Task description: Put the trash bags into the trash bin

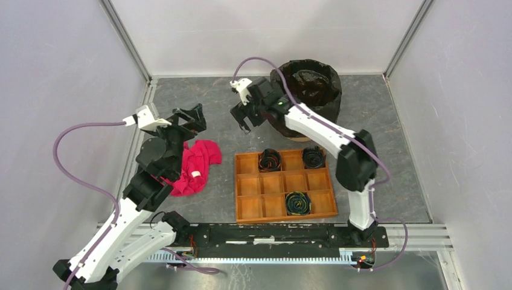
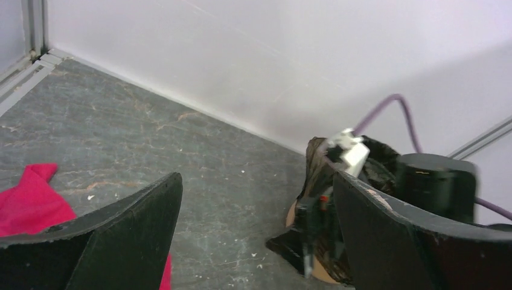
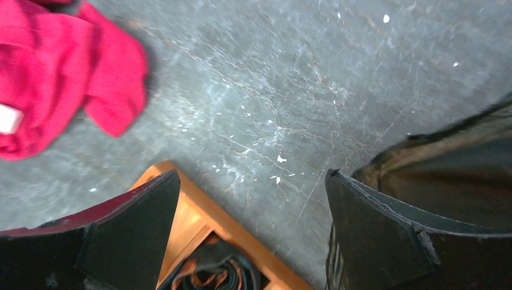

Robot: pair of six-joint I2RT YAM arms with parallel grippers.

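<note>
Wide-spread black fingers of the right gripper (image 3: 252,175) frame bare grey tabletop (image 3: 290,78), gripping nothing, just left of the round pale orange plastic bucket (image 2: 320,273). A thin, glossy black plastic film bag (image 1: 307,84) lines that bucket and drapes over its rim, at the table's far side. The left gripper (image 1: 193,118), jaws likewise apart and empty, hangs by the crumpled red cloth (image 1: 196,166), left of the compartmented wooden tray (image 1: 236,187).

Open floor (image 1: 220,136) between red cloth (image 1: 196,166) and trash bin (image 1: 329,99); wooden tray (image 1: 236,187) nearer.
</note>
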